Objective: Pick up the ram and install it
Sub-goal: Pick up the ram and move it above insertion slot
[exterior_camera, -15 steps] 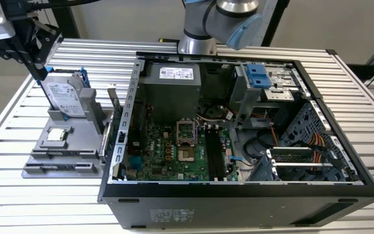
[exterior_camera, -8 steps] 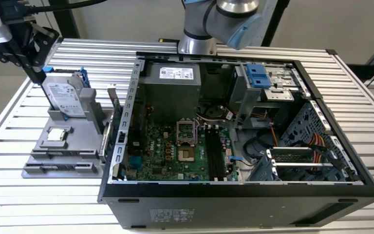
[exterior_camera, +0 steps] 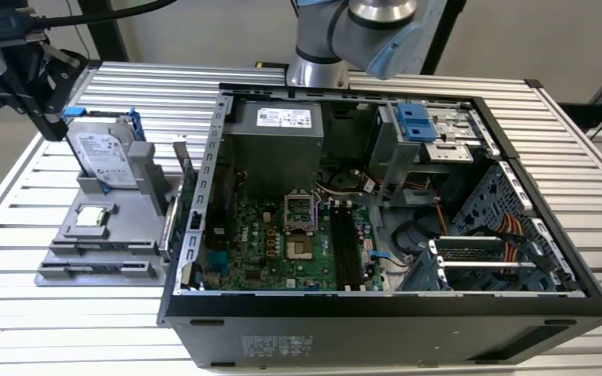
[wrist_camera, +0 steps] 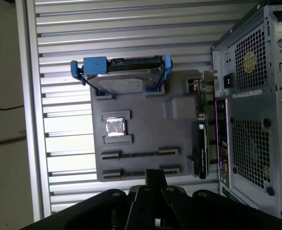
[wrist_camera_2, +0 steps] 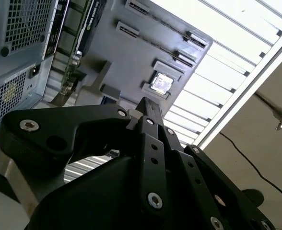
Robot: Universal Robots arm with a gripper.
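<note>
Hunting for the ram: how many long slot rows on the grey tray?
2. One slot row runs beside the processor chip; the second slot row, parallel, at the edge of the grey tray farthest from the hard drive. Unclear whether either holds a stick.

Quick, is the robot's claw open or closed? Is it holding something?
Gripper: closed, not holding anything; it hangs over the gray tray.

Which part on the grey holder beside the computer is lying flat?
The small square silver processor chip; the hard drive in its blue frame and the thin green card stand on edge.
</note>
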